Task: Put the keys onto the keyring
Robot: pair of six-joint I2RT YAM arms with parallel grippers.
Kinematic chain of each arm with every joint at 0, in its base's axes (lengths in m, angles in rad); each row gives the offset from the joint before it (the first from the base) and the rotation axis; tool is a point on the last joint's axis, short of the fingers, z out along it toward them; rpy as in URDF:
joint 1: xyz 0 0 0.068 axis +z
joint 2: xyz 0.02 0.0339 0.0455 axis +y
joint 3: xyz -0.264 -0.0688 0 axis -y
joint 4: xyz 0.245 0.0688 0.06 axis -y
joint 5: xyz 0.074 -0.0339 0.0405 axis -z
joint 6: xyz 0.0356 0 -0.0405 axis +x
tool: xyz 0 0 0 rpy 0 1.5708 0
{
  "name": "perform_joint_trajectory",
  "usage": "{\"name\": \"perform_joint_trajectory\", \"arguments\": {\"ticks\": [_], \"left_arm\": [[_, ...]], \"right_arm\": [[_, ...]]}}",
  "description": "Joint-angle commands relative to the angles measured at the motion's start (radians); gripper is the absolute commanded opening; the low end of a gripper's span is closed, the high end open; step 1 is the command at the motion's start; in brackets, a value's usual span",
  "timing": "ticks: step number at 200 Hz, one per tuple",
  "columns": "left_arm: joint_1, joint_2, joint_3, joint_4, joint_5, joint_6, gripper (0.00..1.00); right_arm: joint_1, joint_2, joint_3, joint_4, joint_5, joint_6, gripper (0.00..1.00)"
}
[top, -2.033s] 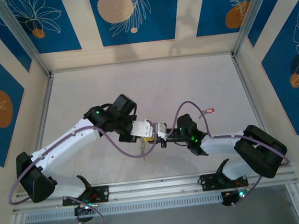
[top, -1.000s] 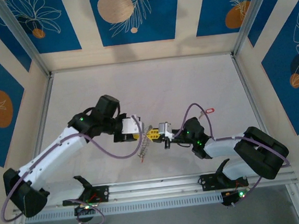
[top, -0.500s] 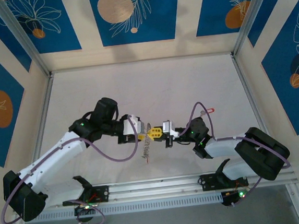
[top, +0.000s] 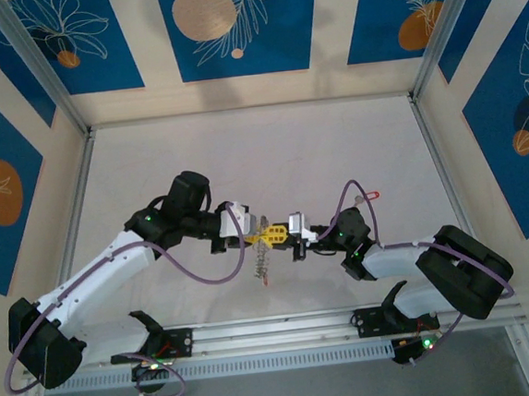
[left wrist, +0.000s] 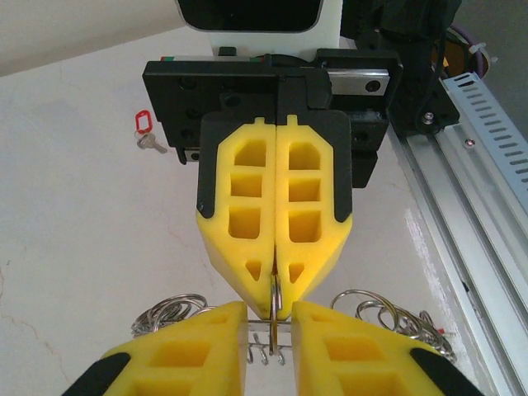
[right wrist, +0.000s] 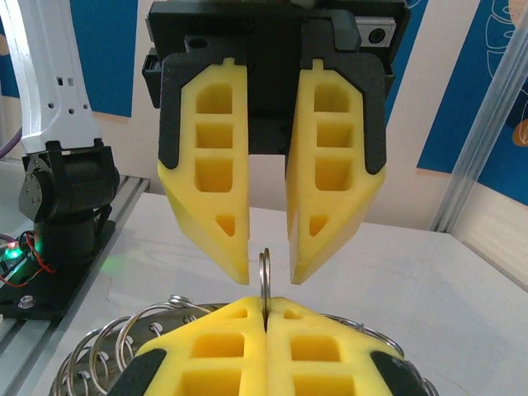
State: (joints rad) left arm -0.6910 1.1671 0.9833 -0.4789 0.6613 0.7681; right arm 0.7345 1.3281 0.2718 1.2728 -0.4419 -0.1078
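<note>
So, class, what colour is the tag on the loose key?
The key tag is red; clearest in the left wrist view.

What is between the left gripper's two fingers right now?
A thin metal ring, edge-on, pinched by the shut right gripper. It stands in the gap of the left gripper, clearest in the right wrist view.

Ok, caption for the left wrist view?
Right claw shut on a thin silver metal ring, left claw open around it; red-tagged key beyond.
</note>
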Motion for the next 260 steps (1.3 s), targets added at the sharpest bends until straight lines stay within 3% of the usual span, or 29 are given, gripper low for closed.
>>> {"name": "perform_joint_trajectory", "arguments": {"ticks": [1, 34, 57, 86, 99, 131, 158, 260], "left_arm": [[0.006, -0.001, -0.015, -0.007, 0.020, 0.019, 0.19], [0.005, 0.011, -0.012, -0.010, 0.012, 0.023, 0.16], [0.005, 0.010, -0.003, -0.005, 0.014, 0.023, 0.00], [0.005, -0.001, 0.012, -0.001, 0.011, 0.006, 0.00], [0.005, -0.002, 0.028, -0.023, -0.020, 0.005, 0.00], [-0.023, 0.020, 0.079, -0.133, -0.183, 0.065, 0.00], [-0.067, 0.056, 0.129, -0.212, -0.296, 0.085, 0.00], [-0.094, 0.094, 0.210, -0.301, -0.271, 0.074, 0.00]], "right_arm": [[-0.001, -0.028, 0.004, 0.079, 0.009, 0.013, 0.00], [0.000, -0.024, 0.007, 0.087, -0.008, 0.012, 0.00], [0.001, -0.017, 0.013, 0.077, -0.015, 0.014, 0.00], [0.009, -0.015, 0.022, 0.028, 0.013, -0.008, 0.00], [0.016, -0.030, 0.034, -0.058, 0.049, -0.052, 0.07], [0.023, -0.101, 0.078, -0.317, 0.110, -0.128, 0.12], [0.025, -0.109, 0.082, -0.346, 0.116, -0.146, 0.12], [0.068, -0.046, 0.130, -0.360, 0.117, -0.152, 0.13]]}}
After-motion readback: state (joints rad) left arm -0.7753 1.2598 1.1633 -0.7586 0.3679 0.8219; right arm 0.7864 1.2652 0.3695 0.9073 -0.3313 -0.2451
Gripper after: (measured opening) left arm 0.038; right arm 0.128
